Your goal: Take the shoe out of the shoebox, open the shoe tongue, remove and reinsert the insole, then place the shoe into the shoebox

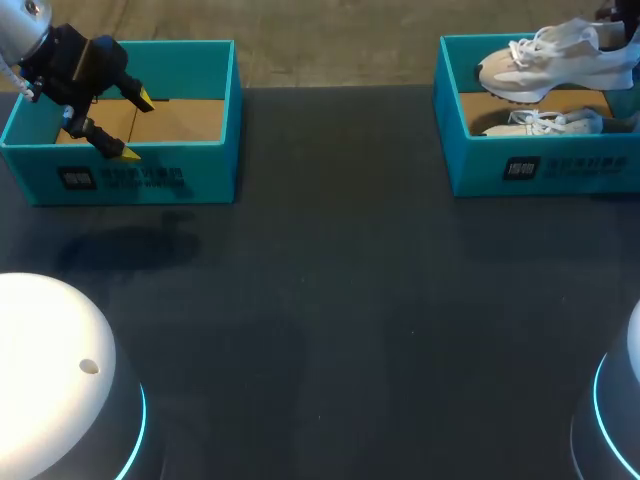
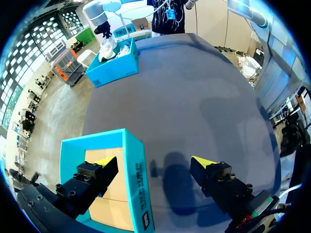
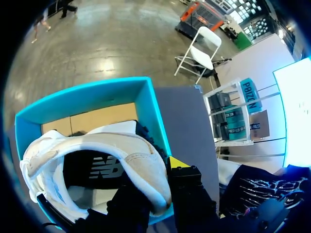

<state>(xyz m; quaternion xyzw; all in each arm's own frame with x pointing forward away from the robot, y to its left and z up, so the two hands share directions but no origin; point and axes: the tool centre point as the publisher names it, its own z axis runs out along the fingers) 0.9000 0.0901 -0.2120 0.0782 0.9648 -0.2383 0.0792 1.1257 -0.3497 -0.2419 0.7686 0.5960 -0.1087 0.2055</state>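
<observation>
Shoe (image 3: 107, 141) gripped between right jaws, above shoebox (image 3: 153, 111)

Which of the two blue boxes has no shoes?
The left box, under the left gripper: only bare cardboard floor shows. The right box holds one white shoe; the right gripper grips a second shoe above it.

A robotics laboratory workcell is indicated. A left arm base (image 1: 50, 370) and a right arm base (image 1: 620, 430), each ringed with cyan light, are mounted at the near edge of a dark table (image 1: 330, 300). A left shoebox (image 1: 130, 178) and a right shoebox (image 1: 560, 165), both teal, are staged at its far corners, a white shoe (image 1: 555, 60) at the right one.
</observation>
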